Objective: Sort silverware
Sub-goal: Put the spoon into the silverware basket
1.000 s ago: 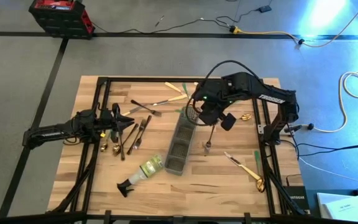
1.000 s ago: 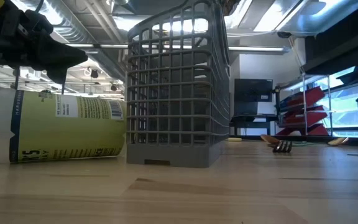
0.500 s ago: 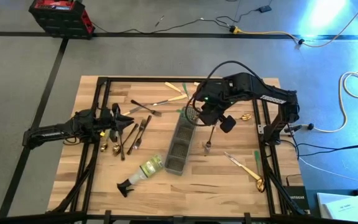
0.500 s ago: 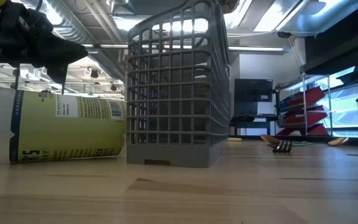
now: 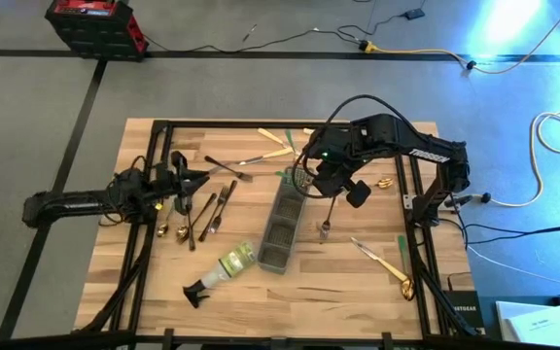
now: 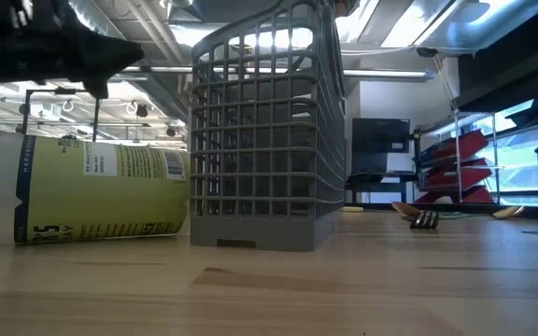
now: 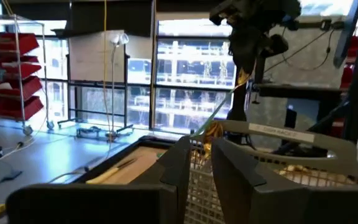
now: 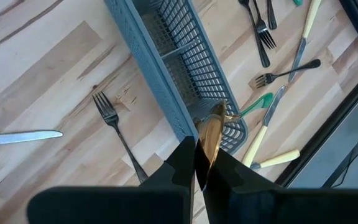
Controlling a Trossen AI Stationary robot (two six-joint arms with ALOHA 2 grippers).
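Grey mesh caddy (image 5: 285,219) at centre frame, gold spoon (image 8: 209,138), pale striped wooden table (image 5: 338,282), yellow-green labelled spray bottle (image 5: 225,267) lower left.

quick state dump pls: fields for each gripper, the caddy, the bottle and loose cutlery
right gripper: shut on gold spoon, above the far end of grey mesh caddy
left gripper: over the table's left side; slightly open and empty
spray bottle: lying on its side left of the caddy's near end
loose cutlery: dark forks left of caddy, dark fork right of it
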